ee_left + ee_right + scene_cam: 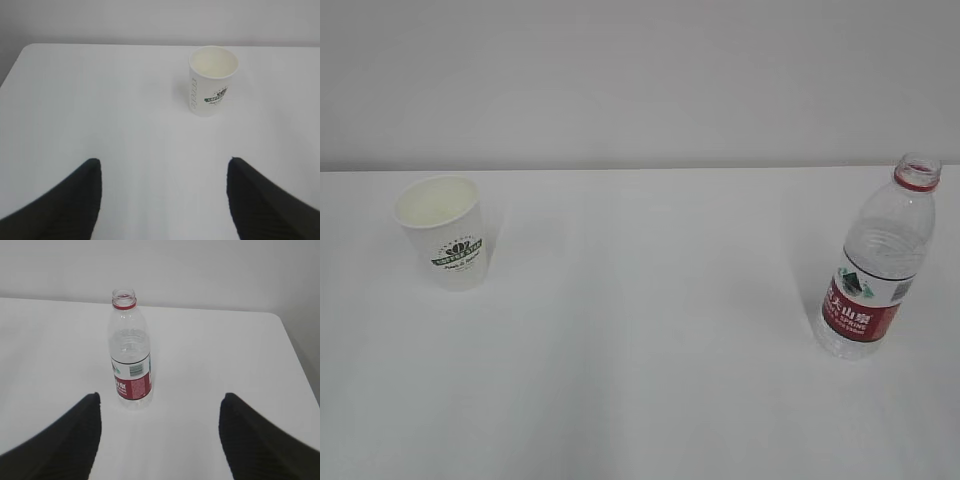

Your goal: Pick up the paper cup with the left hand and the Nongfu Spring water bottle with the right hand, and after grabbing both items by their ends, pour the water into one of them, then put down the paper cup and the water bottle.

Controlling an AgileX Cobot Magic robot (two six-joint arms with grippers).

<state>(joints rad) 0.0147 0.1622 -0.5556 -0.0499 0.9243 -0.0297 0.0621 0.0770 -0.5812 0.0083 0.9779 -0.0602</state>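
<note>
White paper cup upright; bottle uncapped.

Matt paper cup, clear plastic bottle

paper cup left, water bottle right, well apart on table

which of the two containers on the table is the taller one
The Nongfu Spring water bottle, clear plastic with a red label and no cap, on the right. The paper cup on the left is white, short and wide-mouthed.
</note>
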